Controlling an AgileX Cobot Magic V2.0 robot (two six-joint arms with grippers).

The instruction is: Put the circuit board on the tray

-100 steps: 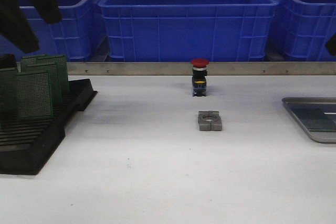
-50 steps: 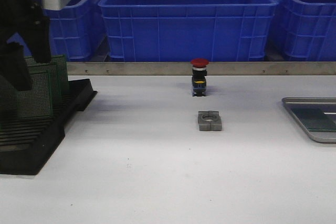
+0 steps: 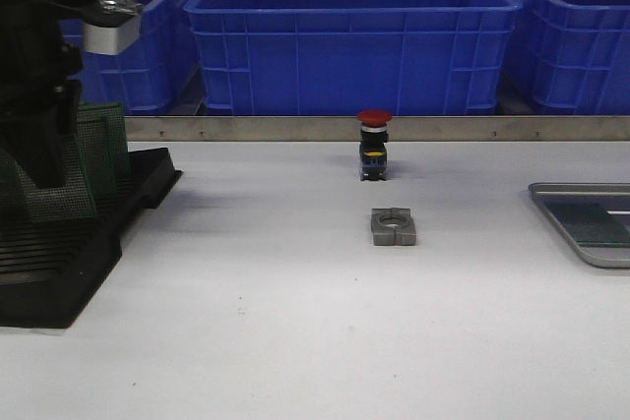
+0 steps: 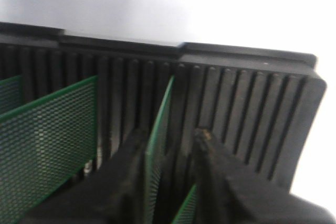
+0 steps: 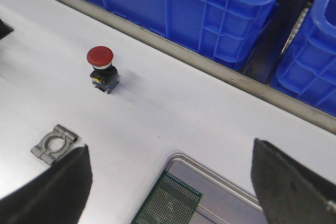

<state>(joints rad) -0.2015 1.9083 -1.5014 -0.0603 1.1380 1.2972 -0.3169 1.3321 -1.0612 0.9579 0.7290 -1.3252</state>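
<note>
**Left pincer straddles a racked board**

The left pincer (image 4: 168, 182) sits low over the black slotted rack (image 4: 236, 114), fingers spread either side of an upright circuit board (image 4: 157, 145), not visibly clamped. The slots hold boards edge-up, so fingers fit around. The tray (image 3: 591, 243) lies well apart; the right pincer (image 5: 168, 182), wide open and empty, hovers above it.

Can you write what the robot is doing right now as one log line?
left gripper: astride circuit board in rack | right gripper: open above tray | phase: picking
</note>
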